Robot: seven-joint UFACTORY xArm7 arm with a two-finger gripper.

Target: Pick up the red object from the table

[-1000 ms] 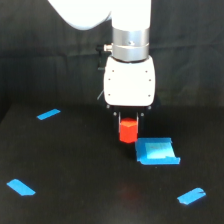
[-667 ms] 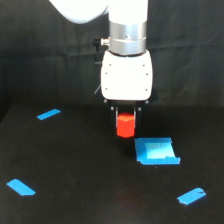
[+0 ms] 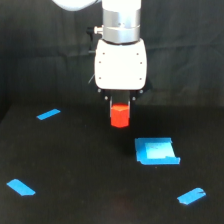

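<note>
Red-orange and stubby, the red object (image 3: 120, 115) is seen near the middle of the exterior view, a short, roughly cylindrical block with a smooth, bright surface. It is clamped by its upper part between the dark fingers of the gripper (image 3: 120, 103), which are closed against its sides, and it hangs clear of the table (image 3: 75, 165), with black surface visible beneath it. A faint reddish glow is shown on the table at about 6 o'clock from the block, well below it.

Above the block, at 12 o'clock, the gripper head is shown as a smooth white rounded casing, clearly wider than the block, topped by a silver metallic cylinder and a white arm that runs out of the top of the view.

The table is presented as a wide, flat, matte black surface. A blue square patch (image 3: 156, 151), flat and slightly crinkled at its edges, is laid at about 4 o'clock from the block, near it but apart. Three narrow blue tape strips are placed farther out: one (image 3: 48, 114) at 9 o'clock, one (image 3: 21, 187) at 8 o'clock near the lower corner, and one (image 3: 191, 195) at 4 o'clock beyond the patch. A black curtain (image 3: 40, 50) with soft vertical folds is hung behind.
</note>
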